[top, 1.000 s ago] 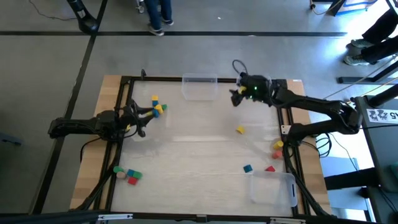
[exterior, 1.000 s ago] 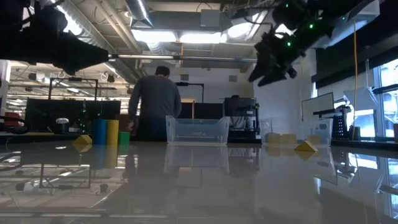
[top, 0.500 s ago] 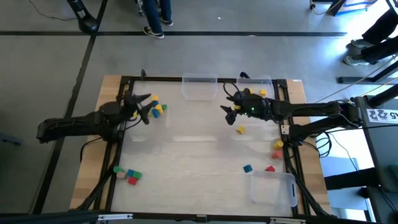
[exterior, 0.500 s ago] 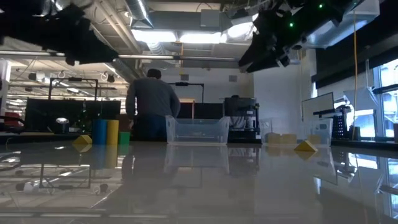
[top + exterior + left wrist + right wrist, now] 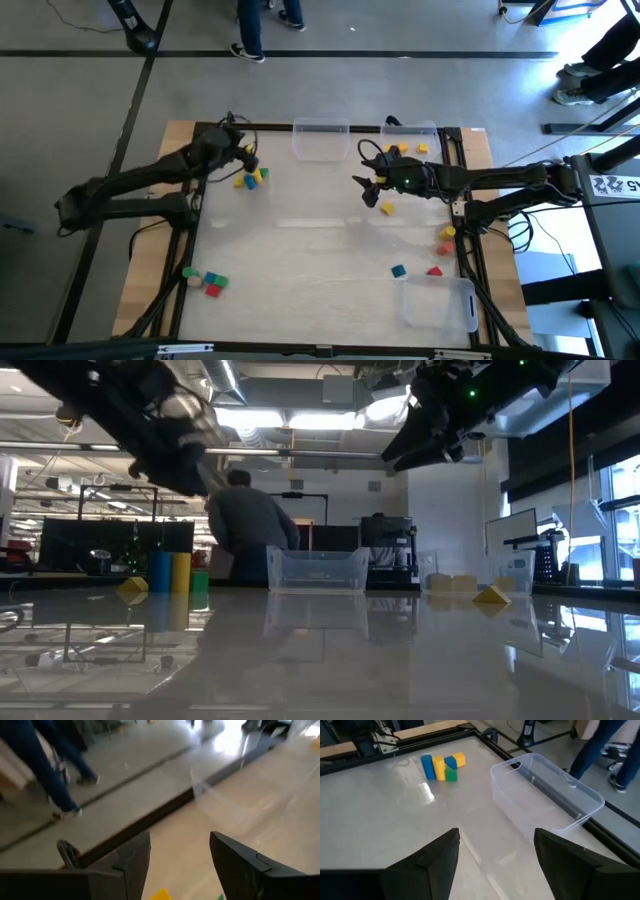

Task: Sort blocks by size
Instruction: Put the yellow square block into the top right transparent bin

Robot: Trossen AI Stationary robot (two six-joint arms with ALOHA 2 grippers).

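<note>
Hovering with both grippers spread and holding nothing above the table point(image 5: 320, 250)

My left gripper point(image 5: 243, 152) hangs just by the yellow, blue and green blocks point(image 5: 252, 176) near the far left corner; my right gripper point(image 5: 366, 188) sits beside a lone yellow block point(image 5: 386, 209). More blocks lie at the near left point(image 5: 203, 281) and along the right edge point(image 5: 445, 233); some seem to sit in the far clear bin point(image 5: 410, 147)

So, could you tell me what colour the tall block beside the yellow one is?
Blue, clearest in the right wrist view.

Left hand point(image 5: 243, 158) over the far-left blocks point(image 5: 252, 175) — right hand point(image 5: 366, 190) mid-table, both empty.
</note>
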